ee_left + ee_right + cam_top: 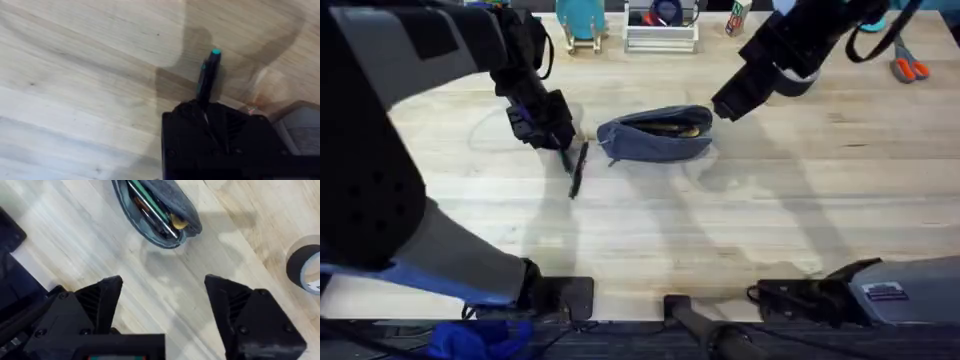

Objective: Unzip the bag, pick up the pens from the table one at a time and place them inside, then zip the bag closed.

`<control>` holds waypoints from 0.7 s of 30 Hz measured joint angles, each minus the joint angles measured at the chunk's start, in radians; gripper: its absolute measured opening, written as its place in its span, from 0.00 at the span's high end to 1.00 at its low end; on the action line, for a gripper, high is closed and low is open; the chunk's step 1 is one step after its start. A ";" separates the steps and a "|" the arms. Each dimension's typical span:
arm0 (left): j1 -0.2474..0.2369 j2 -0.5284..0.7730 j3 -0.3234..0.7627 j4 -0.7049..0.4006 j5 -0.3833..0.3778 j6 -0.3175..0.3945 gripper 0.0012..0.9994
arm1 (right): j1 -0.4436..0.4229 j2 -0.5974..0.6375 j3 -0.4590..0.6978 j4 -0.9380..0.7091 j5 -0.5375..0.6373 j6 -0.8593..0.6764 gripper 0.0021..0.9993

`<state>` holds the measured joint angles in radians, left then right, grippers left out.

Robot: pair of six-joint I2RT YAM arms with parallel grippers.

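The blue-grey bag [655,138] lies on the table [720,230] at its middle, its zipper open, with pens [150,207] showing inside. Left of it, one dark pen [578,170] with a teal end [215,51] slants low over the wood. My left gripper [563,150] is shut on that pen's upper end, and the pen [206,80] sticks out from between the black fingers. My right gripper [728,103] hovers just right of the bag. Its fingers [107,297] stand wide open with nothing between them, and the bag's open mouth [160,227] lies beyond them.
Orange-handled scissors [910,68] lie at the far right. A teal object [582,20] and a white rack [662,30] stand along the back edge. A dark tape roll [305,267] sits near the right gripper. Bare wood stretches in front of the bag.
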<state>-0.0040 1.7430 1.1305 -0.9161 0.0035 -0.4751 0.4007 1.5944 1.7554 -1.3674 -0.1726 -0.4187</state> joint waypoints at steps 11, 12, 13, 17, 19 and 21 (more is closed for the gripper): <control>0.006 0.031 0.231 -0.136 -0.053 0.046 0.96 | 0.000 0.000 0.000 -0.001 0.000 0.000 0.00; 0.006 0.031 0.262 -0.151 -0.052 0.056 0.96 | 0.000 0.000 0.000 -0.001 0.000 0.000 0.00; 0.006 0.031 0.289 -0.164 -0.051 0.067 0.96 | 0.000 0.000 0.000 -0.001 0.000 0.002 0.00; 0.000 0.031 0.397 -0.209 -0.034 0.134 0.96 | 0.000 0.000 0.000 -0.004 0.000 0.008 0.00; -0.013 0.031 0.452 -0.232 -0.021 0.172 0.96 | 0.000 0.000 0.000 -0.011 0.000 0.008 0.00; -0.034 0.031 0.505 -0.252 -0.013 0.207 0.96 | 0.000 0.000 0.000 -0.015 0.000 0.008 0.00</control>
<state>-0.0377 1.7737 1.6355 -1.1685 -0.0091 -0.2681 0.4007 1.5944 1.7554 -1.3828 -0.1726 -0.4103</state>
